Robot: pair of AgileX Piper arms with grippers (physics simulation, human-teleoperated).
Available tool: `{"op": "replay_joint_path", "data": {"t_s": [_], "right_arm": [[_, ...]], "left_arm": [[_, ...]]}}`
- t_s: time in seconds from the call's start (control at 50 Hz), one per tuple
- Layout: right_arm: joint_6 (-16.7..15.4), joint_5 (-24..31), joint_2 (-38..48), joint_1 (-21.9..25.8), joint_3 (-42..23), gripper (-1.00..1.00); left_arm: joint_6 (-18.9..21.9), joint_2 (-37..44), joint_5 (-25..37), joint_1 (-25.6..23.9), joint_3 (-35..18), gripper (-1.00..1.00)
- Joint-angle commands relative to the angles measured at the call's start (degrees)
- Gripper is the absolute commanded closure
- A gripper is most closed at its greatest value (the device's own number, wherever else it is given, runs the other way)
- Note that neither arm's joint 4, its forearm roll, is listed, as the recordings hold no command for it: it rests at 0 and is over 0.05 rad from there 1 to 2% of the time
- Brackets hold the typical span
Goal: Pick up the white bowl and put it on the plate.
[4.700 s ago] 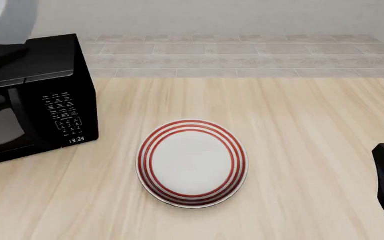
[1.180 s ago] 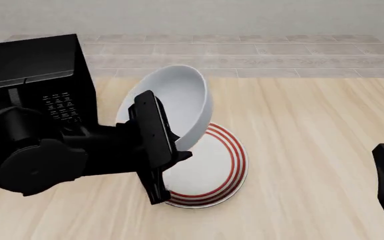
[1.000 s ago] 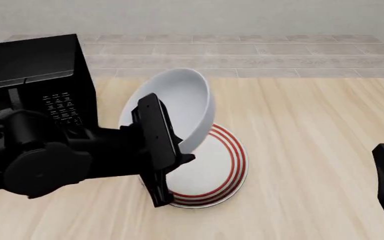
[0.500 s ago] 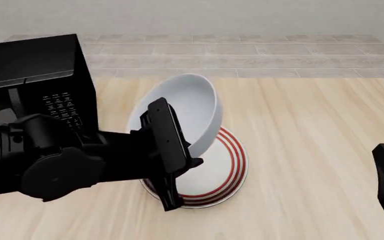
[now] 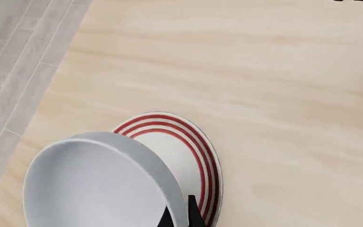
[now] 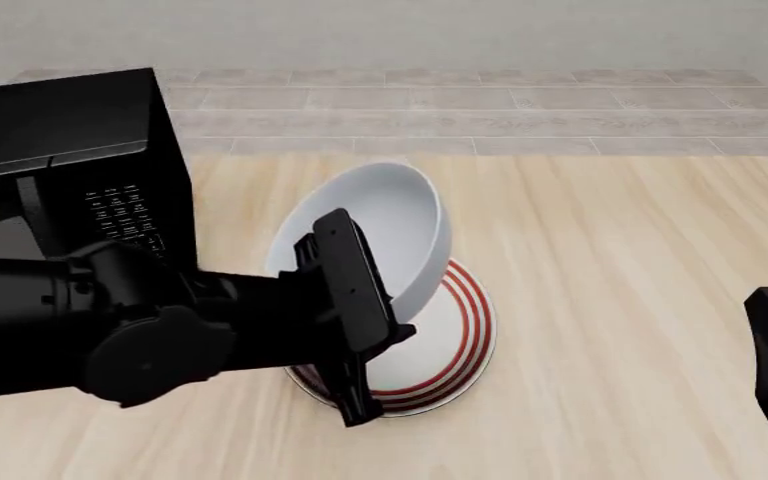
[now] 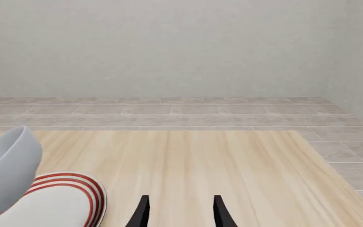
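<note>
Pale wood-grain covers the desk (image 6: 624,250), which ends at a grey tiled floor and a plain light wall. On the desk's left side stands a black microwave (image 6: 77,170) with a keypad on its front panel. Near the middle of the desk lies the plate (image 6: 464,325), flat and white with concentric red rings around its rim.

From the left, the bulky black left arm reaches across in front of the microwave. Its left end effector (image 6: 364,345) is clamped onto the rim of the white bowl (image 6: 391,225), one finger on either side of the bowl's wall. It holds the bowl steeply tilted, its opening turned toward the left and the arm, directly above the plate's left half. Whether the bowl's lower edge touches the plate cannot be told, because the arm hides that spot. In the left wrist view the bowl's smooth hollow fills the foreground with the plate's red rings just behind it.

Well apart at the desk's right edge, the right end effector (image 7: 177,212) hovers with its two dark fingers parted and nothing between them
</note>
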Motion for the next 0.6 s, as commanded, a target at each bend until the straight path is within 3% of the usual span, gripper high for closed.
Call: {"op": "replay_joint_path", "data": {"t_s": [0.02, 0.6], "right_arm": [[0.0, 0.5, -0.5, 0.1, -0.1, -1.0], [0.0, 0.5, -0.5, 0.1, -0.1, -1.0]], "left_arm": [[-0.1, 1.1, -1.4, 0.2, -0.4, 1.0], [-1.1, 4.5, -4.6, 0.2, 0.0, 1.0]]}}
